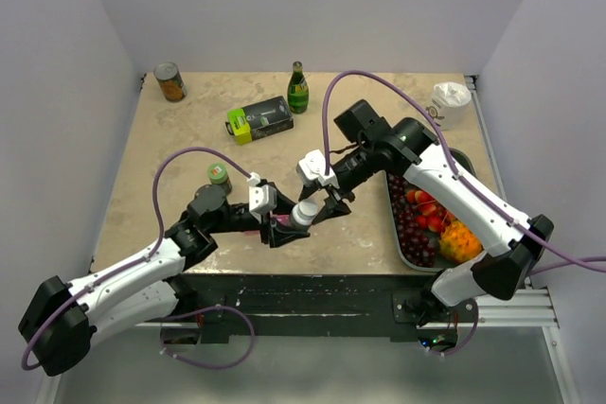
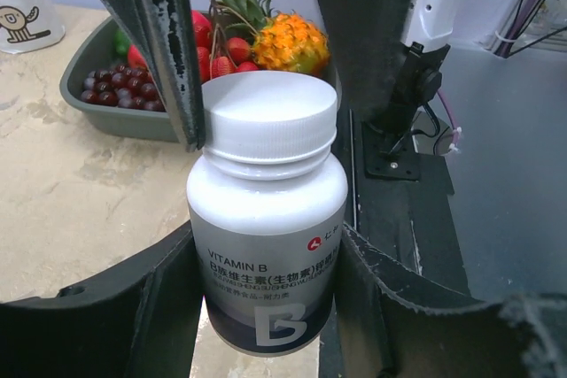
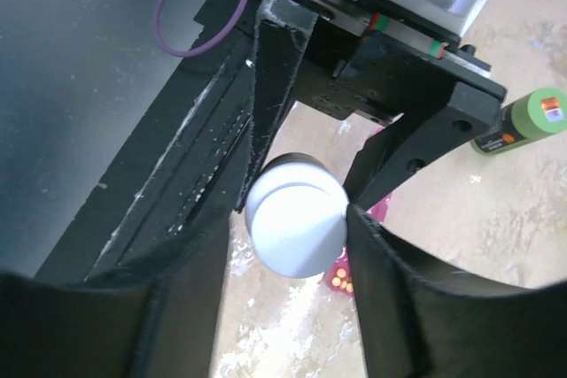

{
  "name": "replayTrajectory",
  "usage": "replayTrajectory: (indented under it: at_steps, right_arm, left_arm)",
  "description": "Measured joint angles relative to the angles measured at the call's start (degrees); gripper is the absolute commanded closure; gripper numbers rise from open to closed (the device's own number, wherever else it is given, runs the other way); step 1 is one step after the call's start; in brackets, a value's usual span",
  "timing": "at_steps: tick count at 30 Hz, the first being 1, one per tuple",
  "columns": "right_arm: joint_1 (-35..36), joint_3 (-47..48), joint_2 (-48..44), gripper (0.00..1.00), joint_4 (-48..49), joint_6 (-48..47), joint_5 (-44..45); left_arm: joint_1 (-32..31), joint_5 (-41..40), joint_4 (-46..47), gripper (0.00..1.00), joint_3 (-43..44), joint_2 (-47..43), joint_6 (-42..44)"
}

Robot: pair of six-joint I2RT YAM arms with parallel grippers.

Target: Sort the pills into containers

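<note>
A white vitamin B bottle (image 2: 266, 219) with a white cap (image 3: 295, 227) is held off the table near the front edge (image 1: 304, 212). My left gripper (image 2: 266, 254) is shut on the bottle's body (image 1: 289, 224). My right gripper (image 3: 295, 219) comes in from the right (image 1: 320, 205), and its fingers (image 2: 164, 42) press on both sides of the cap. The pink containers strip is mostly hidden under the grippers. A pink corner shows in the top view (image 1: 276, 224). One open compartment with small orange pills shows in the right wrist view (image 3: 341, 276).
A dark fruit tray (image 1: 456, 163) sits at the right, also in the left wrist view (image 2: 97, 108). A small green bottle (image 1: 220, 175) stands left of the grippers. A can (image 1: 169, 81), a green glass bottle (image 1: 298, 88), a green-black box (image 1: 259, 120) and a white cup (image 1: 451, 101) stand at the back.
</note>
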Motion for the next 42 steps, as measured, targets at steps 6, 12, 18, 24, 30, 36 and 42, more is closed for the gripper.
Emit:
replayTrajectory:
  at_steps: [6, 12, 18, 24, 30, 36, 42]
  right_arm:
    - [-0.1, -0.9, 0.0, 0.63, 3.2, 2.8, 1.0]
    - [-0.2, -4.9, -1.8, 0.74, 11.7, 11.7, 1.7]
    - [-1.0, -9.2, -3.1, 0.85, 26.4, 29.9, 3.9]
    - [-2.0, -9.5, -0.5, 0.94, 36.6, 45.8, 11.3]
    - [-2.2, -9.6, 4.2, 0.73, 42.5, 57.4, 21.7]
    - [-3.7, -7.2, 6.3, 0.01, 39.5, 58.9, 19.0]
    - [-10.0, 0.6, 5.4, 0.01, 31.1, 48.9, 6.3]
  left_arm:
    - [0.0, -0.6, -0.4, 1.0, 0.0, 0.0, 0.0]
    - [-0.1, -5.6, 3.4, 1.0, -3.3, -2.2, -1.9]
    - [-0.5, -15.3, 11.7, 1.0, -6.8, -2.7, -3.0]
    - [-0.5, -27.2, 16.1, 1.0, -6.9, 1.0, -1.4]
    - [-0.7, -39.7, 16.2, 1.0, -5.4, 7.6, 1.2]
    - [-0.7, -41.1, 18.3, 1.0, -4.9, 9.7, 1.8]
    - [-0.3, -34.3, 19.6, 1.0, -4.9, 3.6, 1.1]
